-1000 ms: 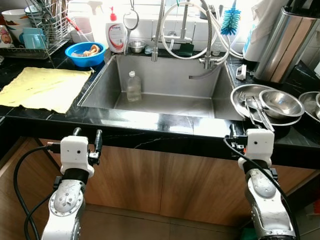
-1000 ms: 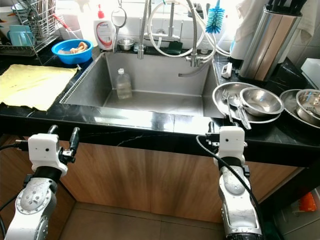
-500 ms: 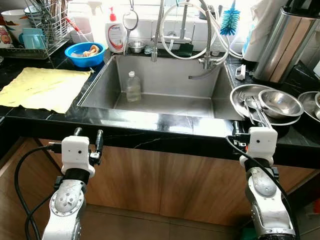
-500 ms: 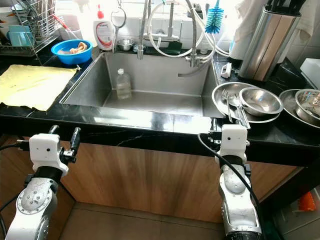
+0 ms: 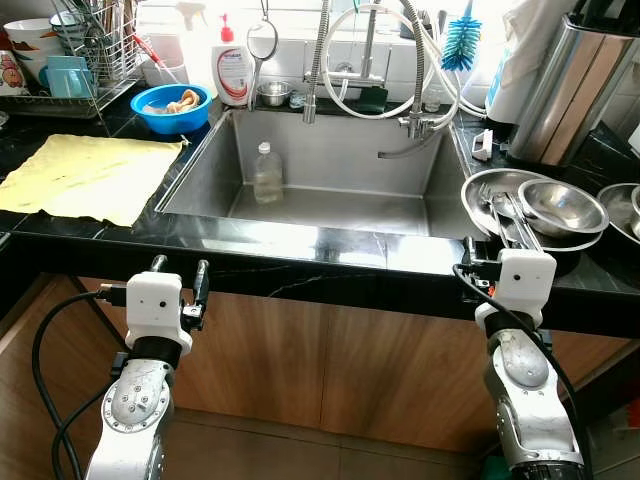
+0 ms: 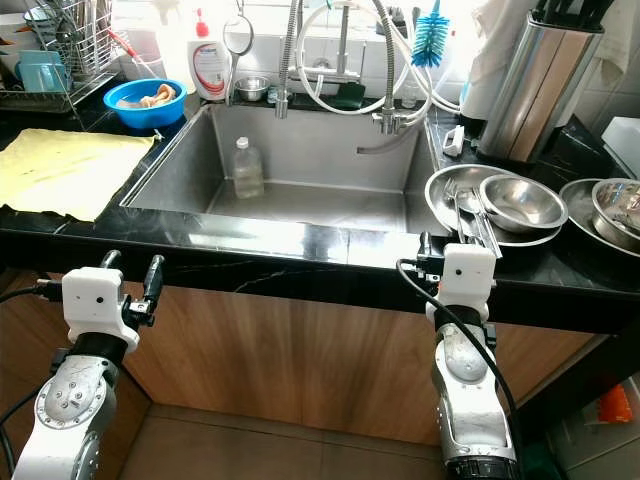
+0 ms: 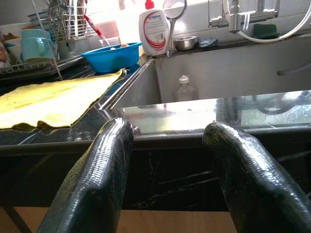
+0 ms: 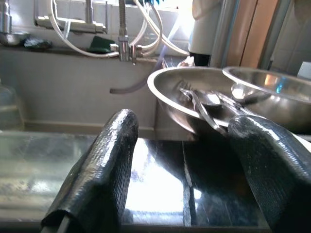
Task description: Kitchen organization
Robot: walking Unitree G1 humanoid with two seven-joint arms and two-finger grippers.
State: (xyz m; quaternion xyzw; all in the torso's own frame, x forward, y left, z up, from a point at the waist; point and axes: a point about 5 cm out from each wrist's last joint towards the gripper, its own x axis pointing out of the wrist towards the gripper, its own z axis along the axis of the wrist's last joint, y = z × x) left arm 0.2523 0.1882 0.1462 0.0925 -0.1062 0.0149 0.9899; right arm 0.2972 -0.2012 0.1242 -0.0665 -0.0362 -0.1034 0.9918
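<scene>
My left gripper (image 5: pixel 178 268) is open, held just below the black counter's front edge (image 5: pixel 300 265), left of the steel sink (image 5: pixel 330 205). In its wrist view the two black fingers (image 7: pixel 97 184) frame the counter edge with nothing between them. My right gripper (image 8: pixel 187 145) is open too, at the counter edge in front of a steel plate (image 5: pixel 482 190) holding cutlery (image 5: pixel 505 215) and a steel bowl (image 5: pixel 562 205). A clear plastic bottle (image 5: pixel 267 172) stands upright in the sink. A yellow cloth (image 5: pixel 85 175) lies flat on the counter at the left.
A blue bowl (image 5: pixel 170 105), a soap bottle (image 5: pixel 233 70) and a dish rack (image 5: pixel 90 50) stand at the back left. Faucet hoses (image 5: pixel 375 60) hang over the sink. A tall steel container (image 5: pixel 565 85) and another steel bowl (image 5: pixel 625 210) are at the right. Wooden cabinet fronts (image 5: pixel 330 370) lie below.
My right gripper has risen slightly toward the counter edge by the steel plate. The left gripper has barely shifted. Both stay open.
</scene>
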